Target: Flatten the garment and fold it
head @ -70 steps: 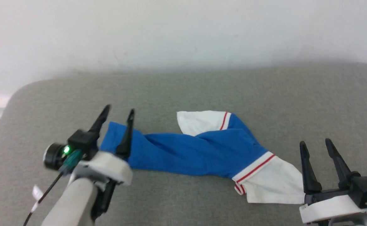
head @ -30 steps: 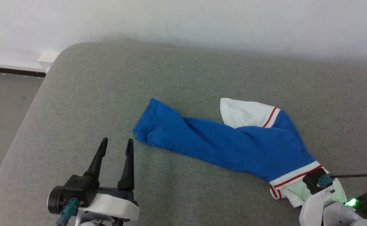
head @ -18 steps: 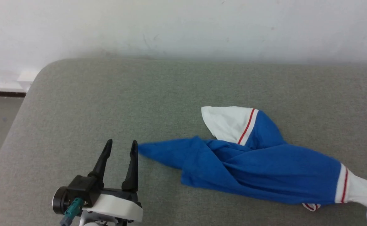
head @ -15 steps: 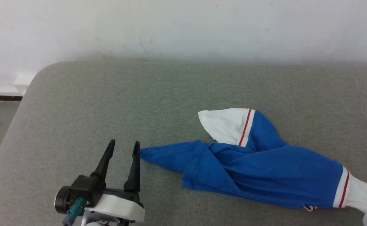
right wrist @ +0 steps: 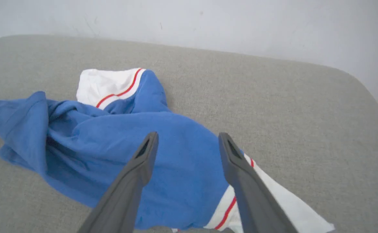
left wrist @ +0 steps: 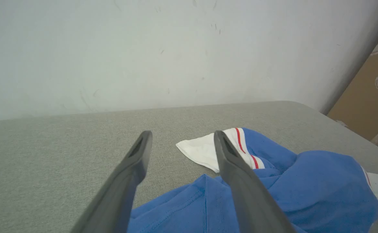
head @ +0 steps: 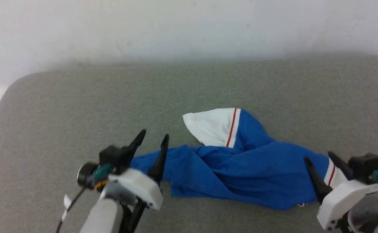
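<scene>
The garment (head: 237, 168) lies crumpled in a long bunch on the grey padded table (head: 79, 106), mostly royal blue. One white sleeve (head: 211, 127) with red stripes points left. The other white sleeve (right wrist: 282, 200) lies at the right end. My left gripper (head: 153, 136) is open, its fingers over the blue left end, nothing between them; in the left wrist view the left gripper (left wrist: 182, 136) hovers above the blue cloth (left wrist: 305, 191). My right gripper (head: 318, 157) is open at the right end; in the right wrist view the right gripper (right wrist: 189, 136) straddles the blue body (right wrist: 95, 142) without holding it.
A pale wall (head: 189, 29) runs close behind the table. The table's rounded left corner (head: 11, 87) drops to the floor. A brown board (left wrist: 366, 100) stands beyond the table's right end. Bare grey surface lies around the garment.
My right gripper, shut on the right white sleeve after dragging the garment, has opened and let it go. My left gripper has moved forward over the blue left end. The camera has shifted too.
</scene>
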You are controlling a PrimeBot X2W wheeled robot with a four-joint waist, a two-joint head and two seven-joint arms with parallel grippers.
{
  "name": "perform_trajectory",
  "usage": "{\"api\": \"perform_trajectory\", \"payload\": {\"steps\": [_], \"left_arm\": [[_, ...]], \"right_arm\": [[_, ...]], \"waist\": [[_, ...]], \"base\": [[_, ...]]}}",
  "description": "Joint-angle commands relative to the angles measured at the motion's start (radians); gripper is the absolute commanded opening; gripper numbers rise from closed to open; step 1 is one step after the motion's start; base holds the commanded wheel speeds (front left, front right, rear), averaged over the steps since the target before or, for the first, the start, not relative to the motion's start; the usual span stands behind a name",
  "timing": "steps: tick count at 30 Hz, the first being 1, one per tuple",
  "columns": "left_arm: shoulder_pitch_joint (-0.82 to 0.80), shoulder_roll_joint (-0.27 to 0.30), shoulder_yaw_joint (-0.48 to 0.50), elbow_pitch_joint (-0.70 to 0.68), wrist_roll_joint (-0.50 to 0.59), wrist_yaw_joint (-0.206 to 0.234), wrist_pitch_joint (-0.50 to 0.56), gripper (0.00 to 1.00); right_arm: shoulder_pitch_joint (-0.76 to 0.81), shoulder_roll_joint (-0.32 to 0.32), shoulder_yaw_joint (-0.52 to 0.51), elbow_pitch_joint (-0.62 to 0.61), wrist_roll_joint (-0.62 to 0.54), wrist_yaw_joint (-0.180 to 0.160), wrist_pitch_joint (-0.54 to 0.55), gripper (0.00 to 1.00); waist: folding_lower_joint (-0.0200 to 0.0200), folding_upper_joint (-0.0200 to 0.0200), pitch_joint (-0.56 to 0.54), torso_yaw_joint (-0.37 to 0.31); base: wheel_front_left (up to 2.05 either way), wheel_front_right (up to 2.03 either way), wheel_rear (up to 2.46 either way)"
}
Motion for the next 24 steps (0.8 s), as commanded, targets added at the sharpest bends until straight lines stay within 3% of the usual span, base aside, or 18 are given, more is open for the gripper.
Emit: {"api": "perform_trajectory", "payload": {"steps": [1, 7, 9, 16, 20, 24], "left_arm": [[-0.064, 0.024, -0.021, 0.013, -0.014, -0.014, 0.056, 1.0], [-0.323, 0.122, -0.136, 0.089, -0.115, -0.031, 0.317, 1.0], [-0.414, 0.179, -0.204, 0.124, -0.175, -0.031, 0.416, 1.0], [-0.652, 0.35, -0.382, 0.297, -0.363, -0.032, 0.714, 1.0], [-0.721, 0.383, -0.432, 0.37, -0.468, -0.032, 0.829, 1.0], [-0.767, 0.41, -0.476, 0.407, -0.513, -0.032, 0.868, 1.0]], "right_arm": [[-0.026, 0.022, -0.004, -0.022, 0.005, -0.002, -0.048, 1.0], [-0.073, 0.082, -0.028, -0.004, -0.018, -0.002, -0.266, 1.0], [-0.087, 0.099, -0.033, 0.021, -0.021, -0.002, -0.326, 1.0], [-0.131, 0.125, -0.023, 0.129, -0.02, -0.002, -0.44, 1.0], [-0.149, 0.128, -0.016, 0.175, -0.019, -0.002, -0.475, 1.0], [-0.166, 0.129, -0.006, 0.214, 0.009, -0.002, -0.508, 1.0]], "waist": [[0.0, -0.0001, 0.046, -0.052], [0.0, -0.0001, 0.138, -0.144], [0.0, -0.0001, 0.172, -0.178], [0.0, -0.0001, 0.251, -0.288], [0.0, -0.0001, 0.283, -0.324], [0.0, -0.0001, 0.302, -0.35]], "base": [[0.0, 0.0, 0.0], [0.0, 0.0, 0.0], [0.0, 0.0, 0.0], [0.0, 0.0, 0.0], [0.0, 0.0, 0.0], [0.0, 0.0, 0.0]]}}
